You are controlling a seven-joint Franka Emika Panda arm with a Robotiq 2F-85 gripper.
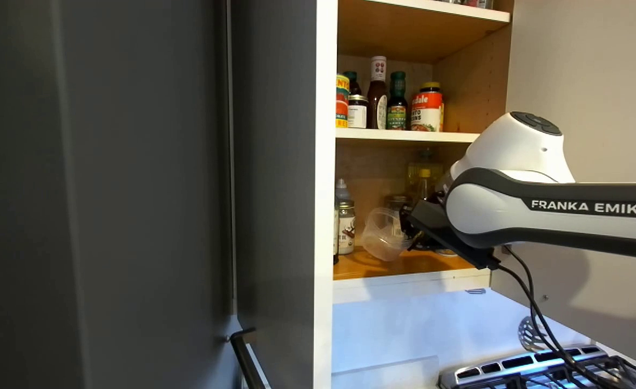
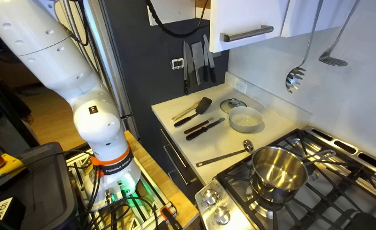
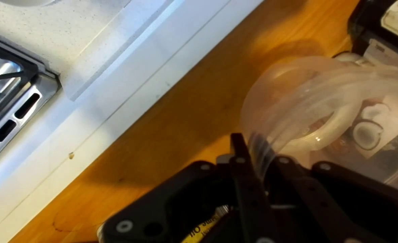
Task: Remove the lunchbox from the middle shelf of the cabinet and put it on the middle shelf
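The lunchbox [image 1: 383, 240], a see-through plastic tub, is tilted just above the orange-brown ledge at the bottom of the cabinet [image 1: 472, 81]. My gripper [image 1: 411, 229] reaches in from the right and is shut on the tub's rim. In the wrist view, the fingers [image 3: 254, 153] pinch the wall of the lunchbox [image 3: 287, 101], one finger seen through the plastic. I cannot tell whether the tub touches the ledge. The middle shelf [image 1: 404, 135], a thin board with a white front edge, is above, bearing bottles and jars. The exterior view of the counter does not show gripper or lunchbox.
A jar [image 1: 346, 229] stands left of the tub on the ledge [image 1: 372, 266]; a dark-capped jar [image 1: 397, 201] and yellowish bottle [image 1: 424, 181] stand behind. Bottles [image 1: 377, 97] and a red-labelled jar [image 1: 427, 111] stand on the middle shelf. A stove with a pot [image 2: 279, 172] is below.
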